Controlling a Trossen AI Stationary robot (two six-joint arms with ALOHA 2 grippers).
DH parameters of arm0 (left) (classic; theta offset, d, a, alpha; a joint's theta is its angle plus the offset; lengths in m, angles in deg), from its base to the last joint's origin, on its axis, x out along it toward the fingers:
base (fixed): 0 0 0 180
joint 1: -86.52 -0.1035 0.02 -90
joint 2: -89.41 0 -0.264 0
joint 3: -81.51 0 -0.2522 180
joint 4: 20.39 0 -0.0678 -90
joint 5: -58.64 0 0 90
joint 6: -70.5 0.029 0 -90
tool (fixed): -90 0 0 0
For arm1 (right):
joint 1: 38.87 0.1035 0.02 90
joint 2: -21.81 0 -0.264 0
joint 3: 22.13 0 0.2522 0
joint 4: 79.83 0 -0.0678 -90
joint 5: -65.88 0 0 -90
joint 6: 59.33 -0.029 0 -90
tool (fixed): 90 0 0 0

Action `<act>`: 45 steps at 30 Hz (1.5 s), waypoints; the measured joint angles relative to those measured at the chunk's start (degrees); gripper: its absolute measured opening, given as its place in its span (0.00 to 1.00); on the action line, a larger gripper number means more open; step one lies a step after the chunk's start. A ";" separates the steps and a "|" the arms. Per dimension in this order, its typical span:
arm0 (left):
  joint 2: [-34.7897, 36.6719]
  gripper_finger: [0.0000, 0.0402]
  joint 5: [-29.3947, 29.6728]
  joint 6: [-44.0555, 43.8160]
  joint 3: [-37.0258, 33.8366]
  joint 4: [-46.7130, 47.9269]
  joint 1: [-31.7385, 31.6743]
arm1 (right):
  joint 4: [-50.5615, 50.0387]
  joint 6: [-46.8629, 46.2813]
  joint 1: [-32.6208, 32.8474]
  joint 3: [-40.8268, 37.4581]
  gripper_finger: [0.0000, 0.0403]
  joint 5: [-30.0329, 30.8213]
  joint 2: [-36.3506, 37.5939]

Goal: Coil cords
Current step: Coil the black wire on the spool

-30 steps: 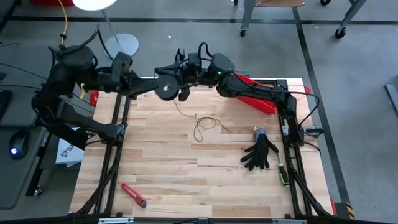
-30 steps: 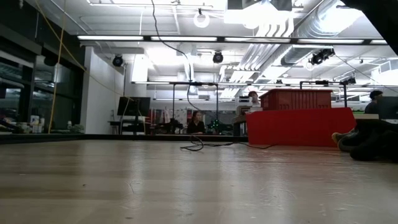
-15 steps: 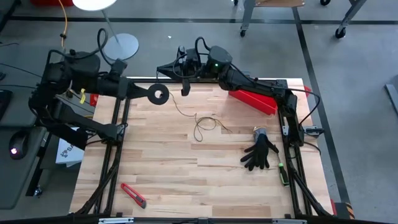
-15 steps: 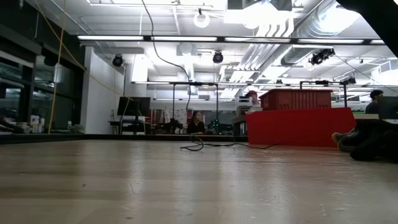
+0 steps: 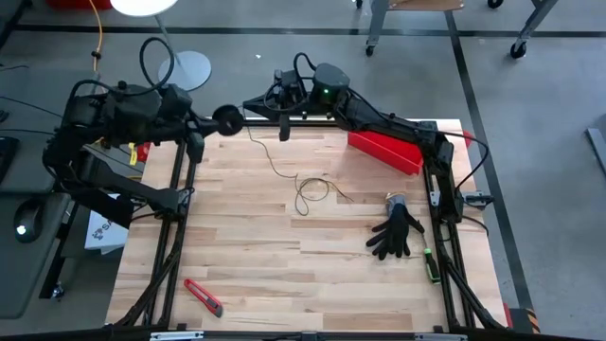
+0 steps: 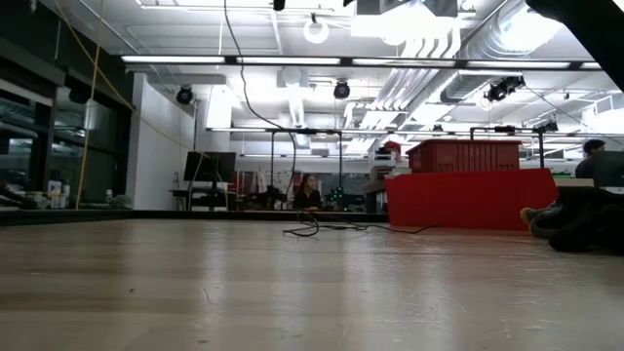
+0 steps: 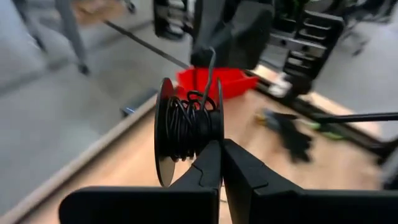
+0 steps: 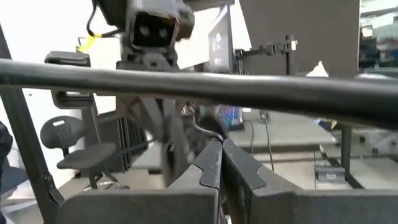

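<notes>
From above, the left tool [image 5: 220, 117] is clamped on the black spool [image 5: 226, 116] over the counter's [image 5: 284, 256] far edge, with the right tool [image 5: 254, 107] pinched together just beside it. The thin cord [image 5: 308, 192] trails down to a loose loop mid-counter. Only the left wrist cam shows cord wound on the spool [image 7: 186, 127]. A red bin [image 5: 386, 152] and black glove [image 5: 395, 232] sit nearby; the low cam catches a bright workshop behind.

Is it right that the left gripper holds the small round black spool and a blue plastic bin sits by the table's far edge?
Not quite. The plastic bin is red, not blue, as the high view shows. The left gripper does hold the small round black spool, and the bin does sit by the far edge.
</notes>
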 joint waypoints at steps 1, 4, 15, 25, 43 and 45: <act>0.00 0.00 1.43 1.99 0.00 0.00 0.00 | -1.14 0.09 -0.16 0.34 0.00 -0.02 0.00; 0.00 0.00 4.63 6.97 0.00 0.00 0.00 | -4.34 1.08 -0.59 1.05 0.00 -0.01 0.04; 0.49 0.00 4.57 14.98 0.00 -2.89 0.11 | -9.57 1.79 -1.51 2.34 0.00 -0.03 0.09; 0.62 0.00 6.83 25.38 0.04 -7.72 0.07 | -16.30 0.39 -1.51 2.40 0.20 2.81 0.14; 9.39 0.00 -1.16 25.29 -29.37 -43.01 -4.60 | -57.73 18.35 -1.25 2.34 0.46 16.41 13.84; 9.62 0.00 -3.16 24.05 -33.94 -49.26 -6.05 | -62.67 19.48 -1.25 2.08 0.46 18.47 16.07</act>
